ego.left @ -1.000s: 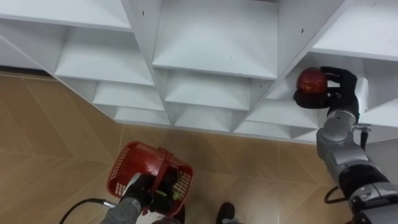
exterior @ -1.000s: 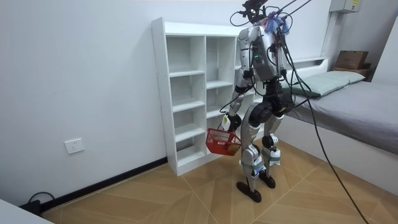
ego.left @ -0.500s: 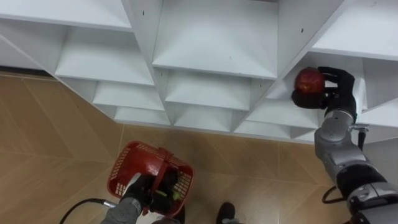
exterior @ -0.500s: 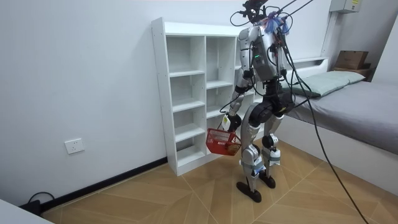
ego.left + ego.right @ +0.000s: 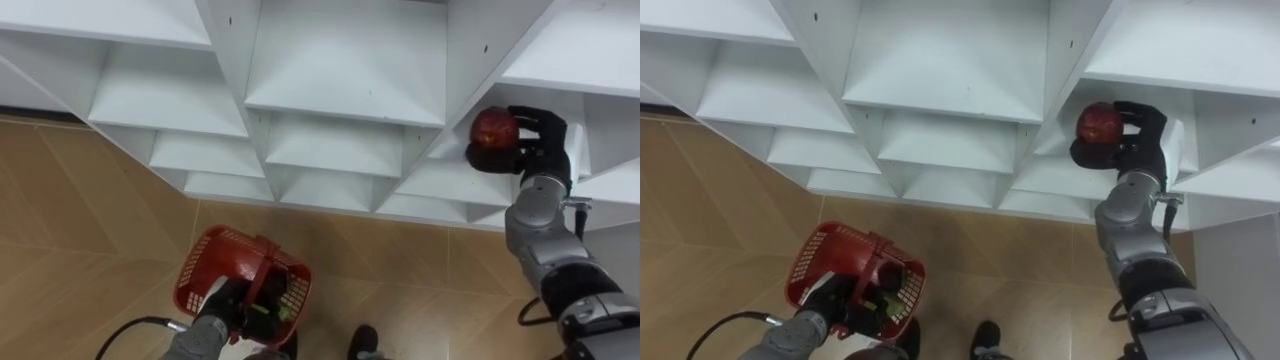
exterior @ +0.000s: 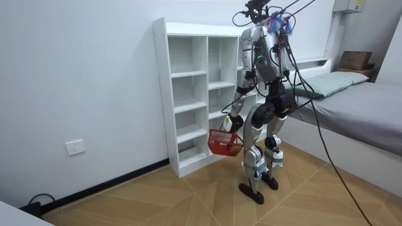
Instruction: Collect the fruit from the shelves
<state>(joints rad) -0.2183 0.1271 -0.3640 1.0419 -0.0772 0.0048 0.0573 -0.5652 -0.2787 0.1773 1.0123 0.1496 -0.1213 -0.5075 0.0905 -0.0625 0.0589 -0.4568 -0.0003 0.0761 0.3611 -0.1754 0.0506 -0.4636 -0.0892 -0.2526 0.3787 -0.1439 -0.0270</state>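
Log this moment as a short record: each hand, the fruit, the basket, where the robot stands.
right robot hand: curled round the fruit, at a right-side closet compartment
left robot hand: low, holding the basket by its handle
fruit: red, round, not yet in the basket
basket: red, hanging above the floor
robot: standing before the closet

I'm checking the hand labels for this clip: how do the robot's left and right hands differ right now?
The left hand grips the red basket by its handle; the right hand is curled round a red fruit. The left hand hangs low above the wooden floor; the right hand reaches up to the white shelf unit. Both are shut on something.
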